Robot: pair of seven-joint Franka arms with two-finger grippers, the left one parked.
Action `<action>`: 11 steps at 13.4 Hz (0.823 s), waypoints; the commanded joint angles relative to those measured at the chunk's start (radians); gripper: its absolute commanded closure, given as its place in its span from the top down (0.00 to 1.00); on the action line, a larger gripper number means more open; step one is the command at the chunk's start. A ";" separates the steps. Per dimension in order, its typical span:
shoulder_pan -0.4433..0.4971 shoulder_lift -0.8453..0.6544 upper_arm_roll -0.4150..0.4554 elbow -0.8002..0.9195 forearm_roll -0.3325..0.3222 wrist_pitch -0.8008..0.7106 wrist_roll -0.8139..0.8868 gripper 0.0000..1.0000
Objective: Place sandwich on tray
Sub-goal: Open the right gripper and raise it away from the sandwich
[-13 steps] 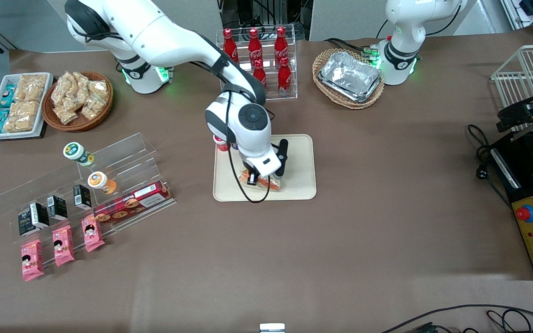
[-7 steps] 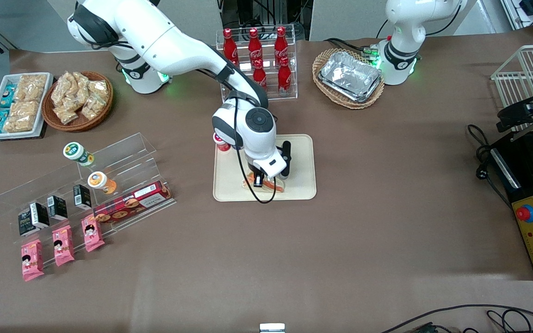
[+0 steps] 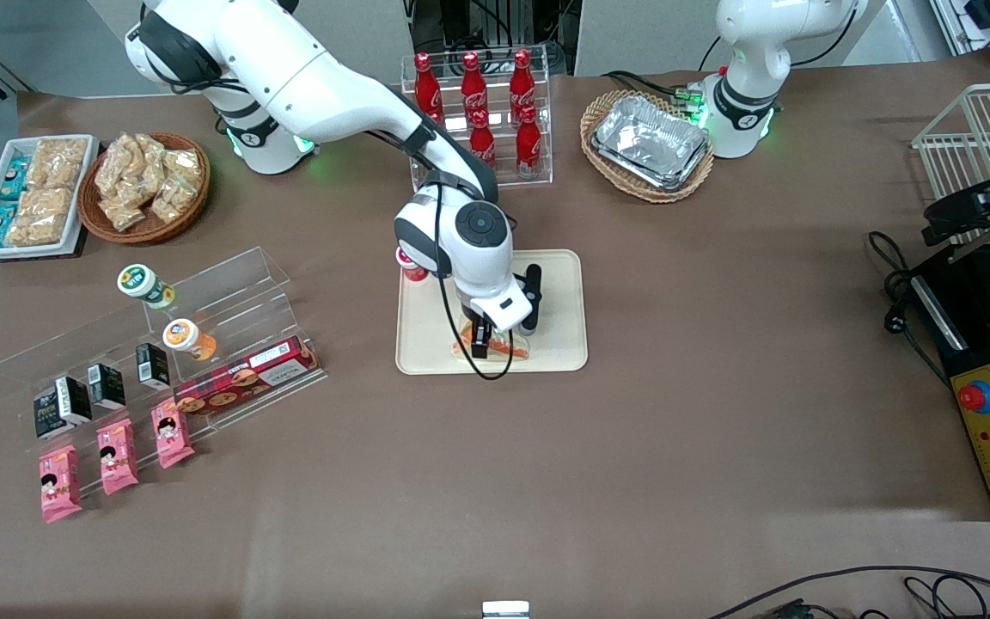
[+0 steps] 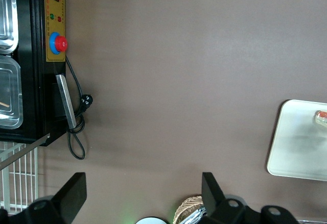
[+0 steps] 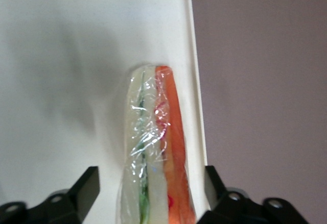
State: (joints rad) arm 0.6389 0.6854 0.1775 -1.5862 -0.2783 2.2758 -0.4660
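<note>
You get front cam high, looking down on whole table w/ tray (image 3: 557,284) near centre; right wrist cam close above gripper (image 5: 153,193), sharing sandwich (image 5: 153,157); left wrist cam catches tray's corner only.

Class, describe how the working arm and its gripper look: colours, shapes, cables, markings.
The right arm is glossy white with rounded segments, dark grey joint bands and a round grey cap at the wrist. A black cable loops below it. The gripper over the tray has a white body with black fingers.
</note>
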 commanded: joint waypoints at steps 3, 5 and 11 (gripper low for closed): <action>-0.077 -0.053 -0.003 0.022 0.155 -0.062 0.012 1.00; -0.137 -0.110 0.004 0.020 0.192 -0.136 0.010 1.00; -0.260 -0.291 -0.009 0.022 0.295 -0.375 0.048 1.00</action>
State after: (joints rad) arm 0.4254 0.4838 0.1707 -1.5499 -0.0164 2.0181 -0.4550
